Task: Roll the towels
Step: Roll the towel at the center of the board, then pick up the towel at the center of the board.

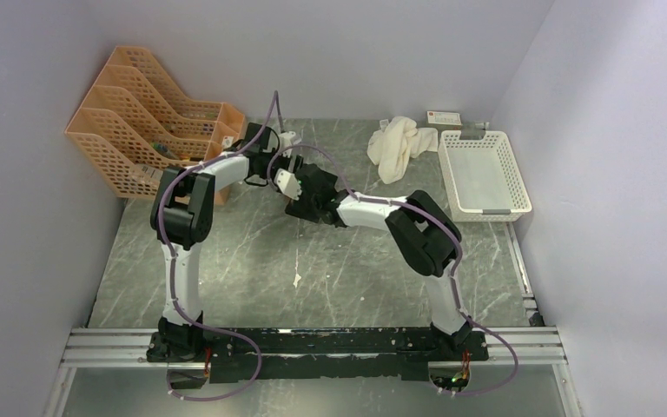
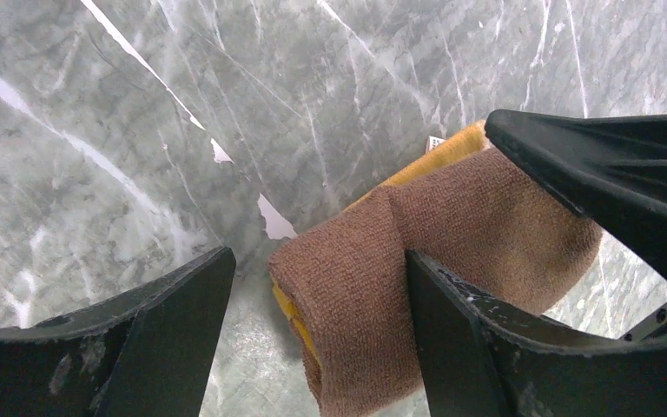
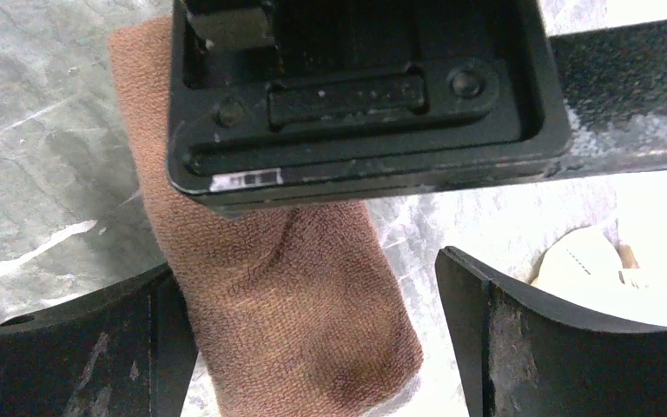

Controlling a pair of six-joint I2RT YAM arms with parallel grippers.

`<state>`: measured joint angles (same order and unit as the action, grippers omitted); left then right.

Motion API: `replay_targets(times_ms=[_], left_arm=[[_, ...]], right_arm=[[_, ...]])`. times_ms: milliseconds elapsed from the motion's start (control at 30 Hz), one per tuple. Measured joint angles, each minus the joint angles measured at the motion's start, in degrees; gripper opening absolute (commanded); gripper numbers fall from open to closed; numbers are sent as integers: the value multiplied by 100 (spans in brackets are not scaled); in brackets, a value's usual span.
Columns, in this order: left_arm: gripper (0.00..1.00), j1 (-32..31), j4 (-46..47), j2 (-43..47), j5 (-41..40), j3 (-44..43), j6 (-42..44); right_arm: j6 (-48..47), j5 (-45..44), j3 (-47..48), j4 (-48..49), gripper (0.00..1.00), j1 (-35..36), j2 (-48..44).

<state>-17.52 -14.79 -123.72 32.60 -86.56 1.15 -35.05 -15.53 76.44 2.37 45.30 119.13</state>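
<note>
The brown towel [image 2: 452,226] lies rolled on the marble table, a mustard-yellow edge showing at its end. My left gripper [image 2: 317,261] stands open around one end of the roll; the roll rests against the right finger [image 2: 486,347], with a gap to the left finger. My right gripper [image 3: 304,265] is open around the other end of the brown towel [image 3: 287,295], which touches its left finger [image 3: 69,356]. In the top view both grippers [image 1: 288,184] meet at the back centre and hide the roll. The cream-white towel [image 1: 398,146] lies crumpled at the back right.
An orange file rack [image 1: 143,122] stands at the back left, close to the left arm. A white basket [image 1: 484,174] sits at the back right beside the cream towel. A small white box [image 1: 444,117] lies against the back wall.
</note>
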Motion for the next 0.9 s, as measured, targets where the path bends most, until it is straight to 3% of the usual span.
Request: replay_targets(times_ms=[200, 500, 600, 900], left_arm=[[84, 81, -120, -63, 92, -240, 33], [87, 813, -133, -61, 367, -765, -61], [86, 1025, -111, 33, 490, -767, -153], [86, 1128, 7, 730, 726, -289, -225]], right_arm=[[74, 761, 37, -68, 82, -275, 7], [535, 2553, 17, -179, 73, -905, 7], [584, 3014, 31, -321, 65, -1019, 9], [1198, 4586, 494, -822, 57, -1386, 332]])
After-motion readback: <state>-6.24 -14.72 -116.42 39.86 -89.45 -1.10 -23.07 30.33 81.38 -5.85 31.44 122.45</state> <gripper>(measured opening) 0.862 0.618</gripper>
